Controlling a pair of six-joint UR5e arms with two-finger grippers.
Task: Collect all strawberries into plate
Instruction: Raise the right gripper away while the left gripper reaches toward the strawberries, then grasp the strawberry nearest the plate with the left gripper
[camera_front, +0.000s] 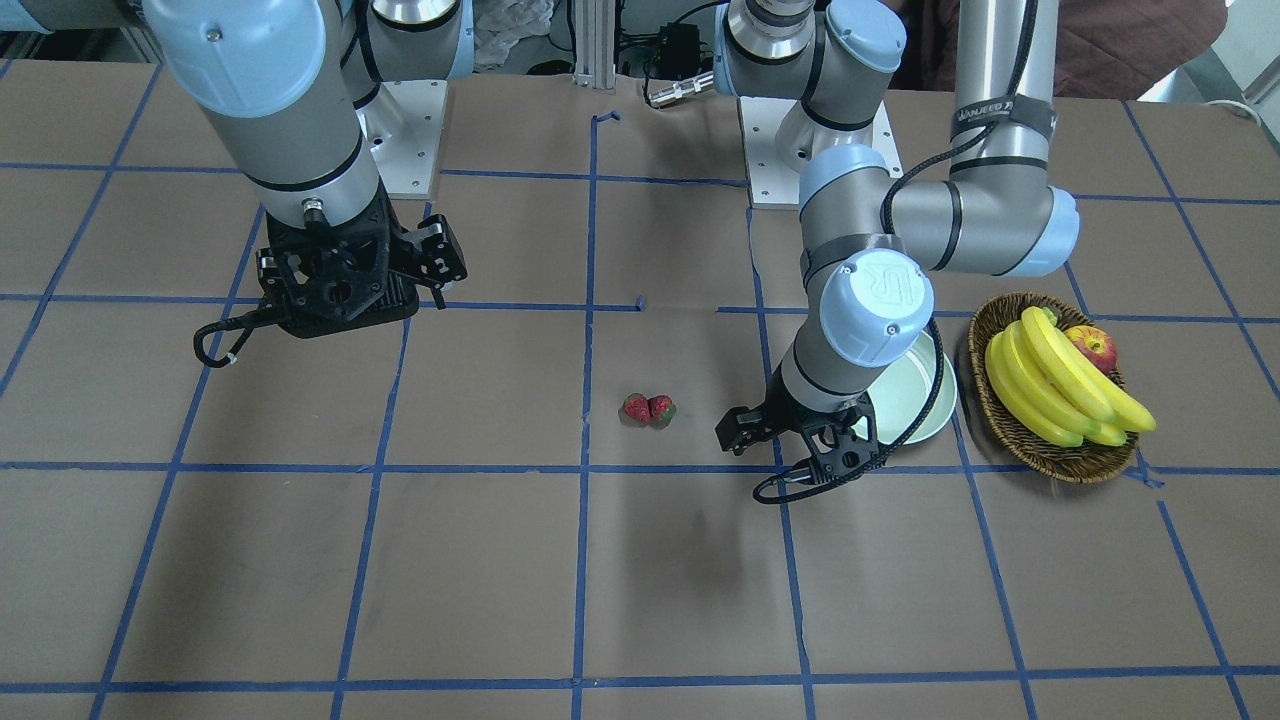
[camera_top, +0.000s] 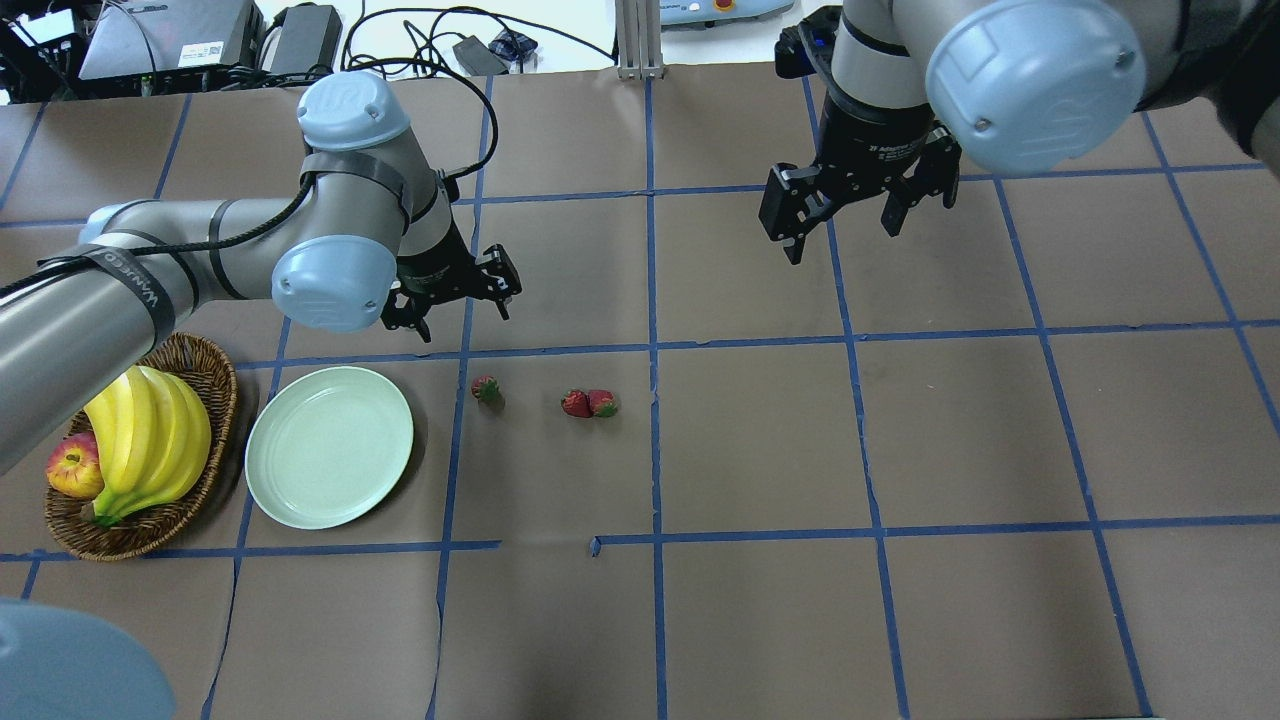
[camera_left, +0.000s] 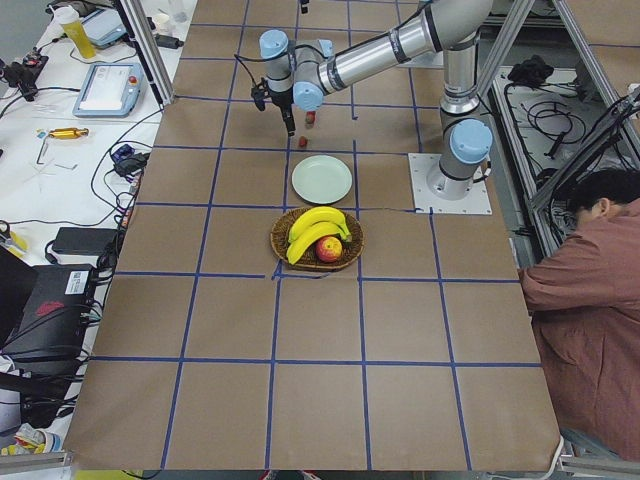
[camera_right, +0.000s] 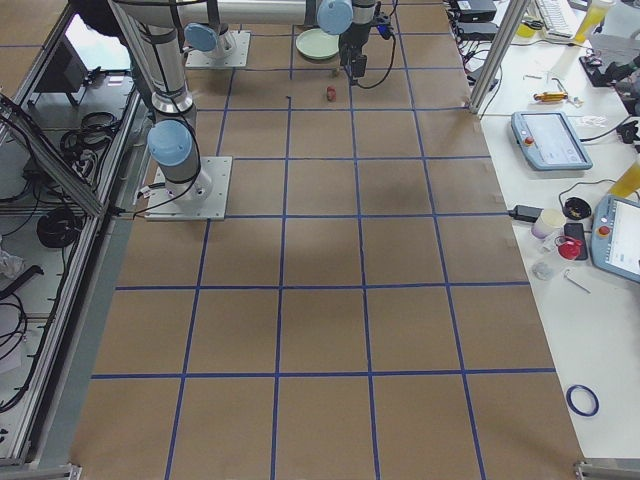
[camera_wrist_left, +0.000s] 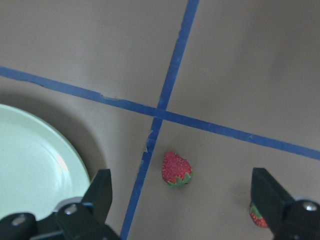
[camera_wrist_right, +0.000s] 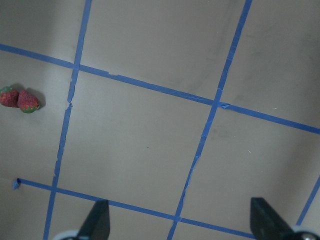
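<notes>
Three small red strawberries lie on the brown table: one single strawberry and a touching pair to its right. The pair also shows in the front view. The pale mint-green plate is empty, left of the single berry. My left gripper is open and hovers just above the single strawberry, which sits between its fingers in the wrist view, with the plate's rim at left. My right gripper is open, empty and high, far right of the berries; its wrist view shows the pair.
A brown wicker basket with bananas and a red-yellow apple stands left of the plate. Blue tape lines grid the table. My left arm's wrist hangs over part of the plate in the front view.
</notes>
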